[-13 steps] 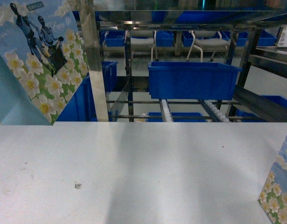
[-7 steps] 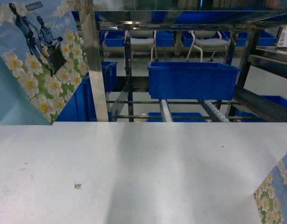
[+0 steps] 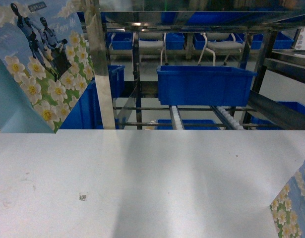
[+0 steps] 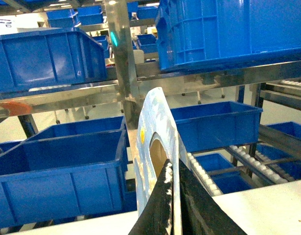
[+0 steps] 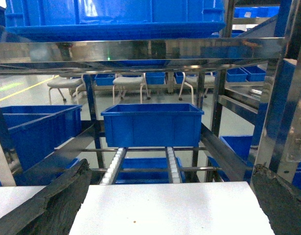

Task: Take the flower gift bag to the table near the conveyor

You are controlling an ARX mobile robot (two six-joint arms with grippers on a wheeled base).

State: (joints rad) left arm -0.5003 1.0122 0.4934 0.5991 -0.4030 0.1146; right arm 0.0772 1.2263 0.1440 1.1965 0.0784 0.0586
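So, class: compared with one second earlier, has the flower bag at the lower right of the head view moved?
Yes. The lower-right flower bag has sunk toward the frame's bottom edge, judged against the table.

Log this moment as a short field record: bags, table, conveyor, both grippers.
held bag: flower gift bag raised at upper left of head view, above the table's far edge
bag grip: left gripper shut on the bag's top edge, seen edge-on in the left wrist view
second bag: another flower gift bag at the lower right corner, partly cut off
table: white-grey table, bare middle, small code sticker
conveyor: roller conveyor behind the table, blue bin on its tracks
right gripper: right gripper open, nothing between the fingers
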